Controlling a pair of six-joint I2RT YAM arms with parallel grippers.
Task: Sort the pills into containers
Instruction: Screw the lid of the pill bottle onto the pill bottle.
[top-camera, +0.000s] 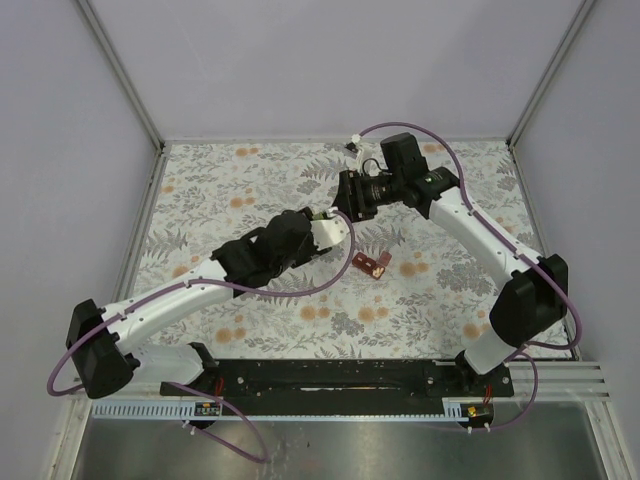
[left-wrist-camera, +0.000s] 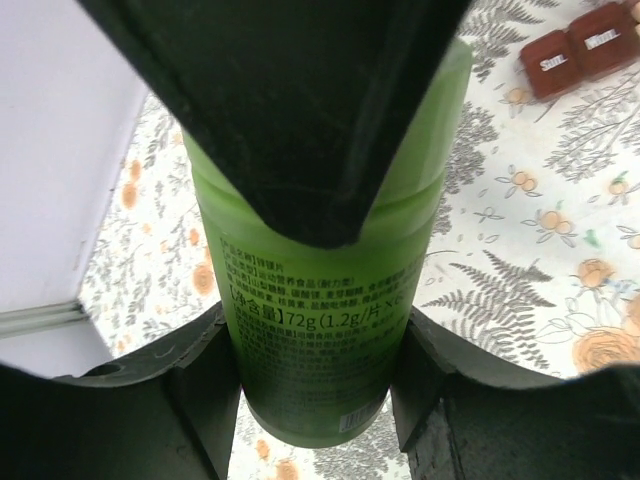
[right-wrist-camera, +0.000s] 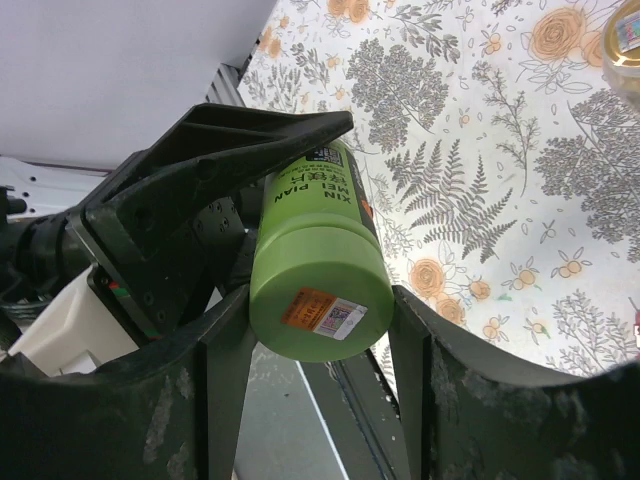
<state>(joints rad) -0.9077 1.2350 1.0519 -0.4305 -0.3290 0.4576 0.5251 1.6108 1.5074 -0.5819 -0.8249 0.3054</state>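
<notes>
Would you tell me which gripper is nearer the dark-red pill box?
Left, slightly. The left gripper sits just up-left of the pill box; the right gripper is farther back.

You lose the far end of the green bottle (left-wrist-camera: 320, 340) behind the right gripper (right-wrist-camera: 315, 335), and the far right edge cuts off the dark-red pill box (left-wrist-camera: 575, 55).
</notes>
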